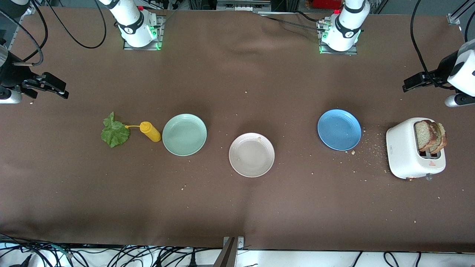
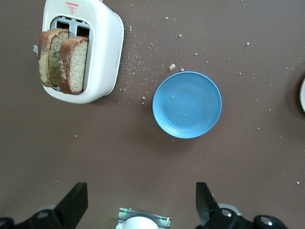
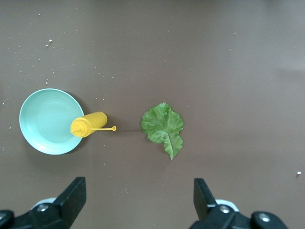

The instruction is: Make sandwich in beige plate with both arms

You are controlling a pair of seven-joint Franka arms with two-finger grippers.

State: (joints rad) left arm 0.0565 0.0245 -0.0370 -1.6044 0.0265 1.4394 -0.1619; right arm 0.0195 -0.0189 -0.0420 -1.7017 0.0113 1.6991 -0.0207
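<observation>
The beige plate (image 1: 251, 155) lies bare at the table's middle; its rim just shows in the left wrist view (image 2: 303, 94). Two brown bread slices (image 1: 430, 136) (image 2: 63, 64) stand upright in a white toaster (image 1: 402, 152) (image 2: 106, 47) toward the left arm's end. A crinkled green lettuce leaf (image 1: 115, 132) (image 3: 163, 127) lies flat toward the right arm's end. My left gripper (image 1: 408, 84) (image 2: 141, 195) hangs open and holds nothing, over the cloth near the toaster. My right gripper (image 1: 61, 91) (image 3: 138, 191) hangs open and holds nothing, over the cloth near the leaf.
A yellow squeeze bottle (image 1: 150, 131) (image 3: 88, 124) lies between the leaf and a mint-green plate (image 1: 184, 134) (image 3: 45, 119). A blue plate (image 1: 339, 129) (image 2: 187, 104) sits between the beige plate and the toaster. Crumbs are scattered on the brown cloth around the toaster.
</observation>
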